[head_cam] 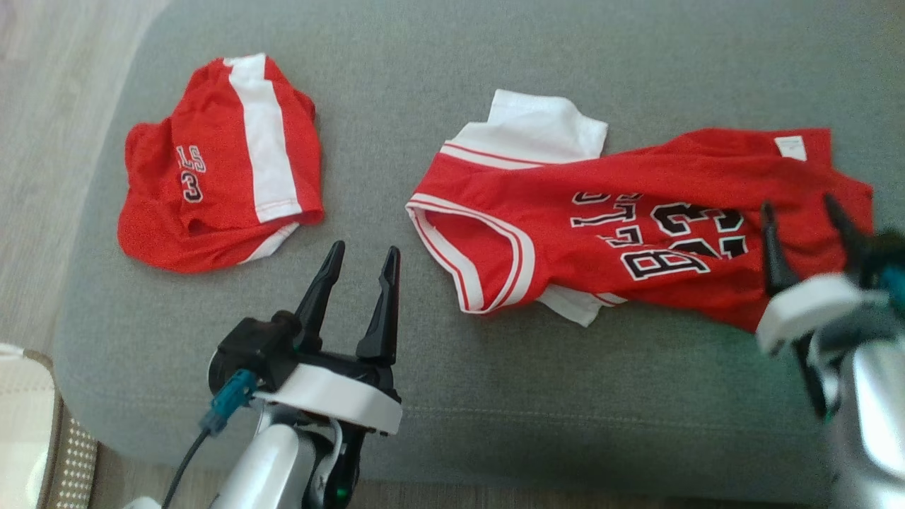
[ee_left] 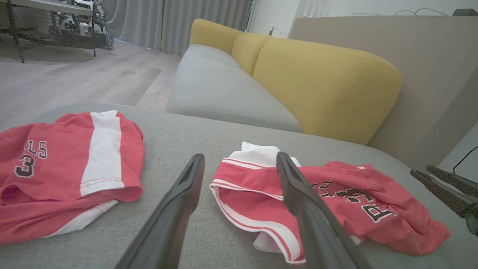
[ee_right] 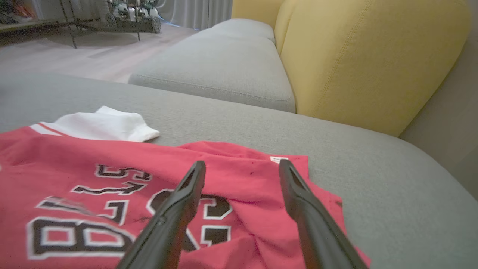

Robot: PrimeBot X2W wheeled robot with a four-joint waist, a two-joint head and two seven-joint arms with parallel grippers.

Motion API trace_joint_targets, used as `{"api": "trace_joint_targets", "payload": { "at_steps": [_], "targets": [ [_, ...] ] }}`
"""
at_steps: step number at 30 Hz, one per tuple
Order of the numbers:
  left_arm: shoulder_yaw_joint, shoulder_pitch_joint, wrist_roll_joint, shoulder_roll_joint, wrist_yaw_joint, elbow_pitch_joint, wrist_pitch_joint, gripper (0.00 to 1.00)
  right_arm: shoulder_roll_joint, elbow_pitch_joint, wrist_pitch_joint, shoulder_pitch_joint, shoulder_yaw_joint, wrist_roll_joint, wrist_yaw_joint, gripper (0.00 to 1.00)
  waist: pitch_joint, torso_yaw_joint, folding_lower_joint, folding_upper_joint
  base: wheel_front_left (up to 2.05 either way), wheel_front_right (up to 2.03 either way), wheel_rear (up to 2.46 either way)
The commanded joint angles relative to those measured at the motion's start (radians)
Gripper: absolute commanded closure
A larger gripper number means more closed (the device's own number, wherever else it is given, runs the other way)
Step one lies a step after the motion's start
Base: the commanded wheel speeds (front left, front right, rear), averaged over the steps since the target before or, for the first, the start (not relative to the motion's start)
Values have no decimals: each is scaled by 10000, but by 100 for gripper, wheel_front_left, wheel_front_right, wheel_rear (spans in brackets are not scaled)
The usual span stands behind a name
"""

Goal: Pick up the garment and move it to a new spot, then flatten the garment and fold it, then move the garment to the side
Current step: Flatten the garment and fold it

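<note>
Much bare cushion around jersey; shorts near left edge.

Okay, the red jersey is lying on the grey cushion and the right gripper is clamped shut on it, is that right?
Not quite: the right gripper is open, with its fingers spread apart over the red jersey and holding nothing, as the right wrist view shows. The jersey does lie on the grey cushion.

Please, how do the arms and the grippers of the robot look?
The left gripper and the right gripper each have two long, dark, tapering fingers above a white band. The forearms are silvery. A teal connector with a dark cable sits on the left wrist.
</note>
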Motion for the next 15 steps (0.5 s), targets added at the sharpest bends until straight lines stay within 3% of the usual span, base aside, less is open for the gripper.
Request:
{"api": "trace_joint_targets", "payload": {
  "at_steps": [1,7,15],
  "targets": [
    [269,-422,102,33,-28,-337,-92,0,-217,-220,113,-568,161,-148,-2,0,196,40,0,-1,0,0,0],
    [1,-786,80,33,-42,-309,-92,0,-1023,1266,1271,-1971,567,-593,-2,0,818,207,0,-1,0,0,0],
    [-198,-1097,-28,33,-8,-293,-92,0,-1657,3001,2315,-3197,1076,-152,-2,0,1311,460,0,-1,0,0,0]
  ]
}}
